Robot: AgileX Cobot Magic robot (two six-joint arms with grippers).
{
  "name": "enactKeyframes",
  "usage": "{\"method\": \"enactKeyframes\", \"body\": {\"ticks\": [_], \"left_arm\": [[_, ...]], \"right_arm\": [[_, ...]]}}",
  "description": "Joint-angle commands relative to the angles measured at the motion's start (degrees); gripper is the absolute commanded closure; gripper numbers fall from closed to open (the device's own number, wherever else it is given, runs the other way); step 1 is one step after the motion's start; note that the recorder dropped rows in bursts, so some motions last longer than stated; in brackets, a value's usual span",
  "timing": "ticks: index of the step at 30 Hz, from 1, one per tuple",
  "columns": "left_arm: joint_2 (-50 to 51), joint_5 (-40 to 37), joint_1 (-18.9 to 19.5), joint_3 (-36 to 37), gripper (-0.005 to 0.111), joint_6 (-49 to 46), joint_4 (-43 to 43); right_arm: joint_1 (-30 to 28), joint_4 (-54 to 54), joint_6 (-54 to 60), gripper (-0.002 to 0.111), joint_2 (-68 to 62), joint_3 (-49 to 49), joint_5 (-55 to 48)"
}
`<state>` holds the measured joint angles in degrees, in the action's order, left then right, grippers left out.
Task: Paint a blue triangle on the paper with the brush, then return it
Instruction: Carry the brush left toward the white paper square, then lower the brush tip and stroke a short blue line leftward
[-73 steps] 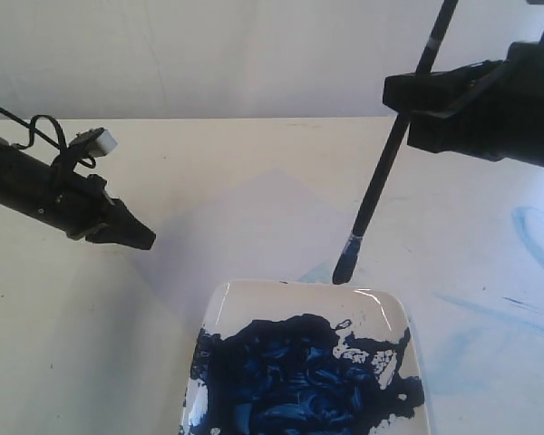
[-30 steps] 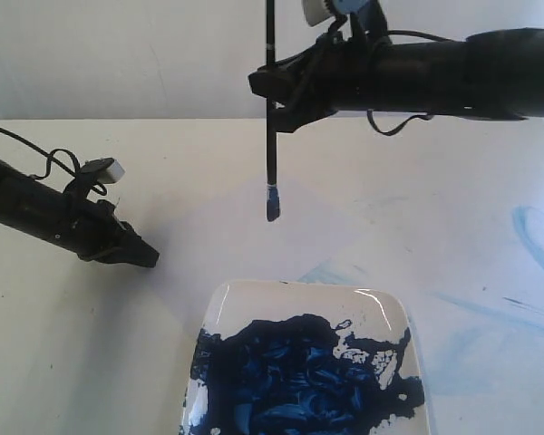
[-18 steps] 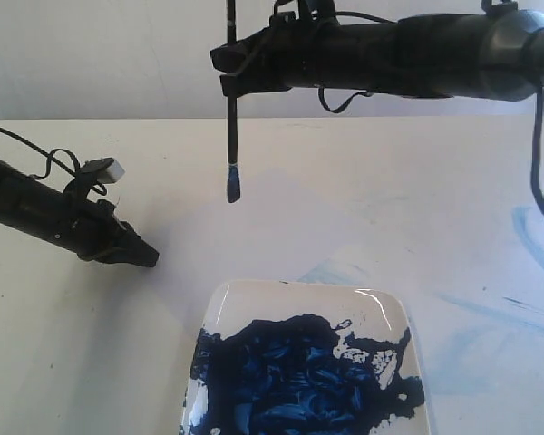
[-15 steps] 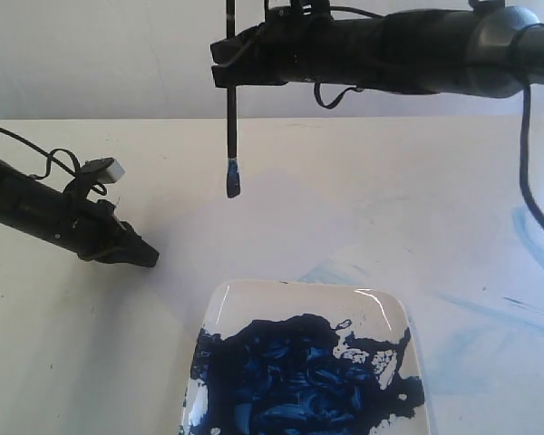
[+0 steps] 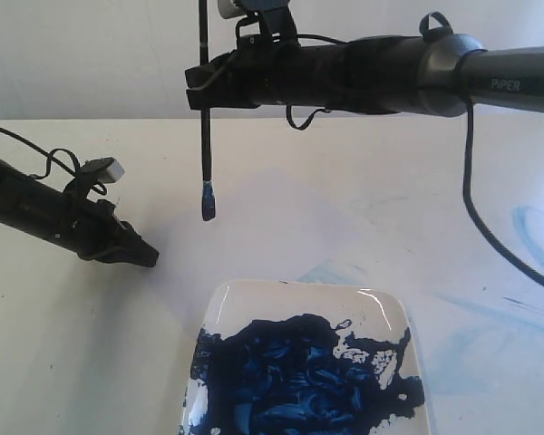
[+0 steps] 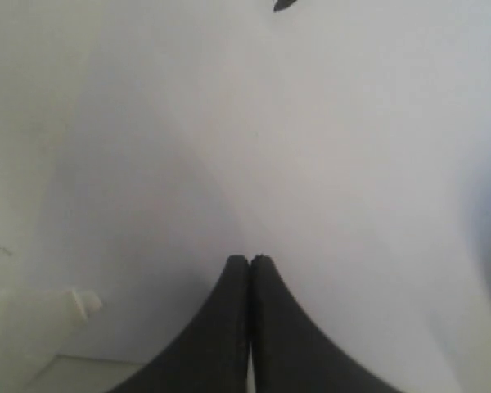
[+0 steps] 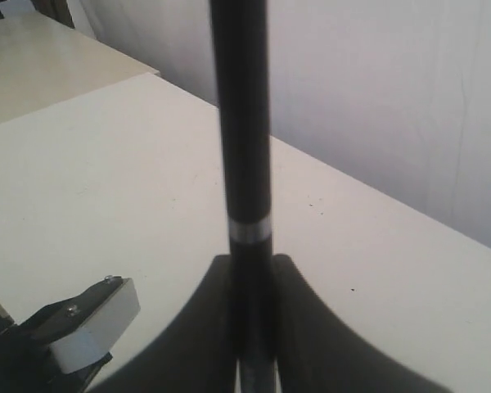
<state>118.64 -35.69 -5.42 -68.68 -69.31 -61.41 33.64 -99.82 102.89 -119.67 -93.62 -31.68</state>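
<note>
My right pincer [image 5: 203, 87] pinches the brush [image 5: 205, 145] by its upper handle and holds it upright. The blue bristles hang straight below that pincer, over the paper [image 5: 281, 213]; I cannot tell whether they touch it. My left pincer [image 5: 147, 258] is pressed together, low over the tabletop [image 5: 54, 344], apart from the brush. The plate [image 5: 254, 294] of blue paint lies apart from both pincers.
</note>
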Motion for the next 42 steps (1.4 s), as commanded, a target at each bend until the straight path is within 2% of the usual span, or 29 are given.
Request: {"method": "enactKeyframes", "body": {"ticks": [1, 30, 42], "left_arm": [[0.1, 0.1, 0.1, -0.1, 0.107, -0.1, -0.2], [0.1, 0.1, 0.1, -0.1, 0.107, -0.1, -0.2], [0.1, 0.2, 0.1, -0.1, 0.107, -0.1, -0.2]], "right_arm": [[0.0, -0.1, -0.4, 0.108, 0.1, -0.5, -0.7], [0.0, -0.1, -1.5, 0.108, -1.3, -0.3, 5.1], [0.0, -0.1, -1.5, 0.108, -1.3, -0.3, 11.1]]}}
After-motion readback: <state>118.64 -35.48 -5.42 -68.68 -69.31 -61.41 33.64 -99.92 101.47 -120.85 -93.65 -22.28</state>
